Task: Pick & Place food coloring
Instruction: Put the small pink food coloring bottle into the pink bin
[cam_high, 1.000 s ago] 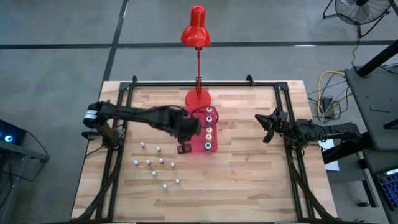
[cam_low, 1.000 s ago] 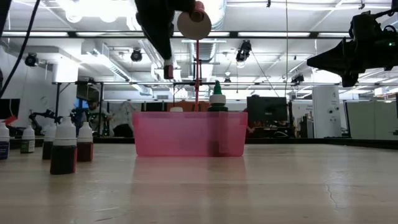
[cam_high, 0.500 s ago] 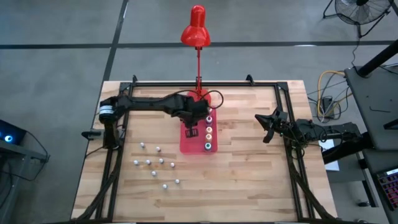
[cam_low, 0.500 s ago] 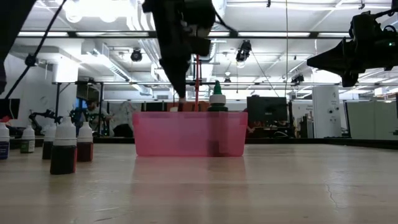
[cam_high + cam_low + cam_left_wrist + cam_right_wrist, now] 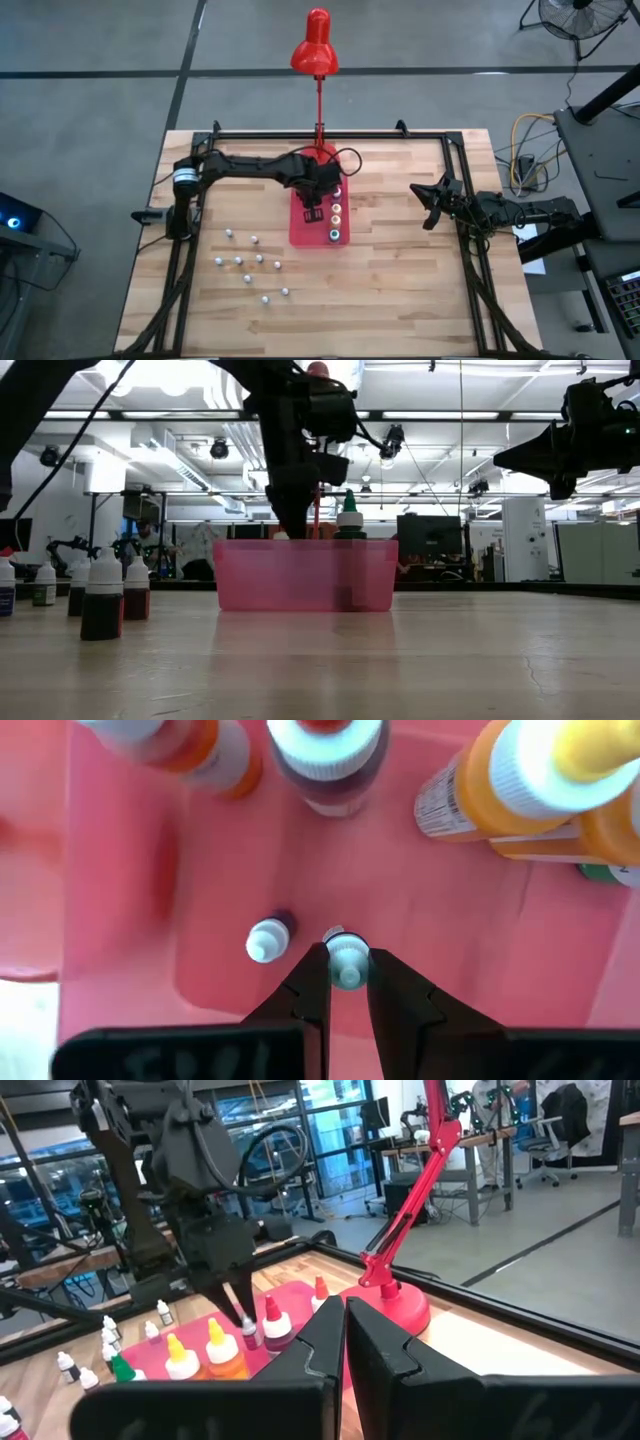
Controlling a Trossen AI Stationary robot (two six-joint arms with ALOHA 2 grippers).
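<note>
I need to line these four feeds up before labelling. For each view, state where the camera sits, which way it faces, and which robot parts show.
High: above, looking straight down on the table; both arms show.
Low: at tabletop height, looking across at the pink tray; the left arm descends.
Left wrist: looking into the tray past the left gripper, shut on a small bottle.
Right wrist: looking across the table past the shut right gripper.
All share the tray.

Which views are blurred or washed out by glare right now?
Left wrist view: the big bottles at the frame's edge are soft, while the small bottle pinched in the left hand is sharp. Low view: ceiling lights blow out white, and the left arm shows as a dark silhouette above the pink tray. High view: even light.
</note>
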